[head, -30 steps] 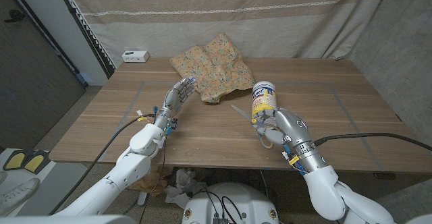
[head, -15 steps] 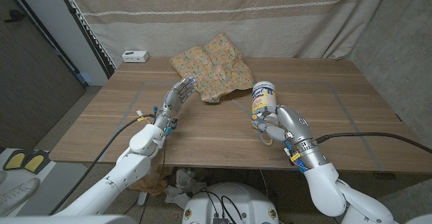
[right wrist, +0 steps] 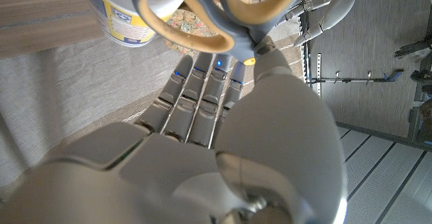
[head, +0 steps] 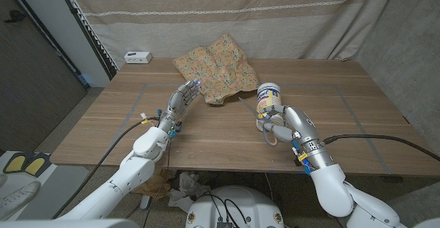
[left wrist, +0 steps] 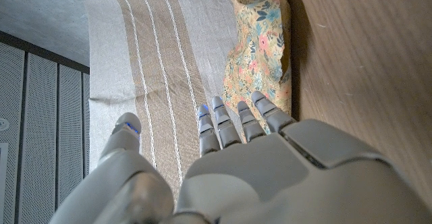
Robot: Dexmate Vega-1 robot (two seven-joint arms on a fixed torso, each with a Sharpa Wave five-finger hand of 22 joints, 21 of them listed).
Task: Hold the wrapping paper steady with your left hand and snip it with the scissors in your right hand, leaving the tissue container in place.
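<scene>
While the wrapping paper (head: 216, 70) lies crumpled at the far middle of the wooden table (head: 344, 118), no cut has begun, by my read. Left hand (head: 181, 99) hangs just short of the paper's near-left edge, fingers (left wrist: 223, 126) straight and spread, holding nothing; no contact visible, so the steadying step isn't done. Right hand (head: 280, 123) sits just near-side of the tissue container (head: 269, 100), fingers curled around the scissors (right wrist: 216, 15), whose handle loops show in the right wrist view. Blades look closed and the tips point toward the paper in the head view. Container stands upright just right of the paper's near corner, close to the right hand. Left to do: pin the paper, bring the blades over, snip. Knocking the container is the obvious risk.
</scene>
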